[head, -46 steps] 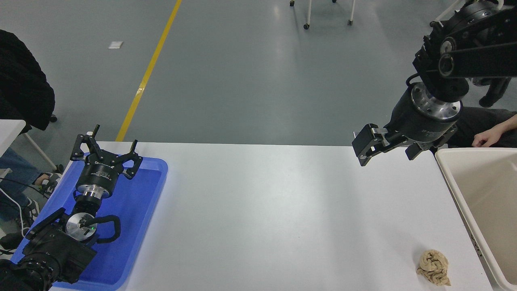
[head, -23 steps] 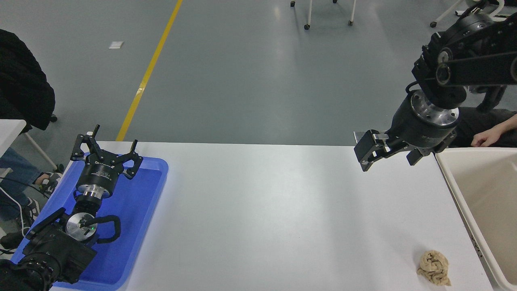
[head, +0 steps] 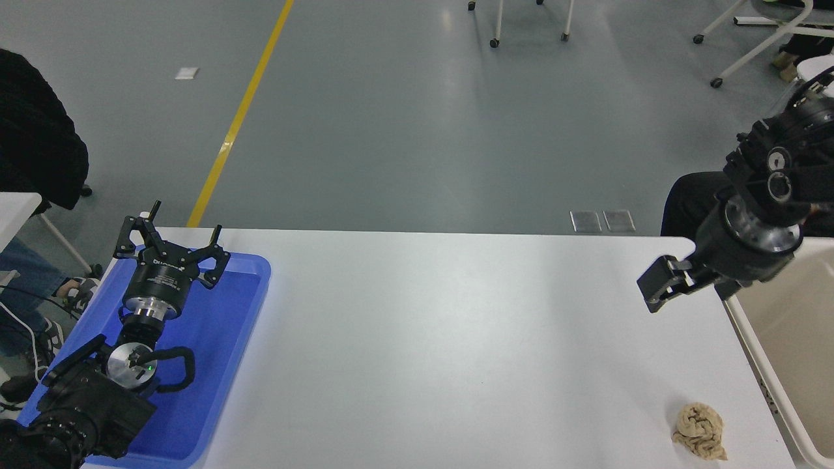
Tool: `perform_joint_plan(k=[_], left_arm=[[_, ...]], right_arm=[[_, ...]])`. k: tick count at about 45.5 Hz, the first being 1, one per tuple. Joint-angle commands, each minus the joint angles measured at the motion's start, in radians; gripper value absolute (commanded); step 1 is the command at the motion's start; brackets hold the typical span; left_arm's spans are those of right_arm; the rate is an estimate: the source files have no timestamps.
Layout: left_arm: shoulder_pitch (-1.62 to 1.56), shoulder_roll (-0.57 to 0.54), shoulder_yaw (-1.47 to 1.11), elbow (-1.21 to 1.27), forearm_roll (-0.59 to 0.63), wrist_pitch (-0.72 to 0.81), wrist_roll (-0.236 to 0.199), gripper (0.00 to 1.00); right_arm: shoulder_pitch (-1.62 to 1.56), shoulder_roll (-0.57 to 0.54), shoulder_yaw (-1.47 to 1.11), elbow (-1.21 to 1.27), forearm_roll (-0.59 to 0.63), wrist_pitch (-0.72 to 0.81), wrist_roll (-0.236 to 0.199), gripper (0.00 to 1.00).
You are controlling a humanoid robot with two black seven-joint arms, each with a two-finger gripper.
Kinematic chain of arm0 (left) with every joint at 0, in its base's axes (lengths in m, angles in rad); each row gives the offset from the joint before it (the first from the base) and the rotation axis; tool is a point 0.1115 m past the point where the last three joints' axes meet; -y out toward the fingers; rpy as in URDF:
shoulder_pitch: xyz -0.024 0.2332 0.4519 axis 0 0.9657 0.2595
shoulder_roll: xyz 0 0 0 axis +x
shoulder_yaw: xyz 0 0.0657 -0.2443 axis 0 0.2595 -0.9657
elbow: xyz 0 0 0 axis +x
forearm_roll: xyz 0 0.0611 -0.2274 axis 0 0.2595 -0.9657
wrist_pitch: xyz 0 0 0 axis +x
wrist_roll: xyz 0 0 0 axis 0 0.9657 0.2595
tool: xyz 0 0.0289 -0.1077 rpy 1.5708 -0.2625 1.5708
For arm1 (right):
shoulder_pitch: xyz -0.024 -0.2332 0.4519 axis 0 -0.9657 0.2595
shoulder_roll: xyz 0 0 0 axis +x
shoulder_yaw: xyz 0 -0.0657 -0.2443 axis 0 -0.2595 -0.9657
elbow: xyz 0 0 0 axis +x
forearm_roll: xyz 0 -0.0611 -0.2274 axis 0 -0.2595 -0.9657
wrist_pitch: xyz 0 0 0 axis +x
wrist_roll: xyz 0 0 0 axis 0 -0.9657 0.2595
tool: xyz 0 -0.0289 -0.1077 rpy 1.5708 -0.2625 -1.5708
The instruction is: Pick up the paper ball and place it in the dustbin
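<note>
The paper ball [head: 700,431], a small tan crumpled wad, lies on the white table [head: 456,339] near its front right corner, just left of the dustbin. The dustbin [head: 754,344] is a beige bin at the table's right edge, cut off by the picture's edge. My right gripper [head: 689,298] hangs open and empty above the table by the bin's far left corner, well behind the ball. My left gripper [head: 171,238] is open and parked over the blue tray at the lower left.
A shallow blue tray [head: 241,326] lies at the table's left end under the left arm. A person in dark clothes [head: 684,195] sits behind the far right corner. A black coat [head: 32,143] hangs at the left. Chair legs [head: 749,55] stand on the floor beyond.
My right arm has swung to the right and lower, from over the table's far edge to beside the bin's corner. The ball and the left arm have not moved.
</note>
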Motion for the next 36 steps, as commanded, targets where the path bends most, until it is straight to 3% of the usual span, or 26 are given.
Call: perform_joint_plan(k=[1,36], left_arm=[[0.000,-0.001,0.001,0.000,0.000,0.000,0.000,1.00],[0.000,-0.001,0.000,0.000,0.000,0.000,0.000,1.00]], right_arm=[[-0.220,-0.132,0.114,-0.063,-0.128,-0.041,0.000,1.00],[-0.699,-0.160,0.371,-0.275,-0.279,-0.176,0.002,1.00]])
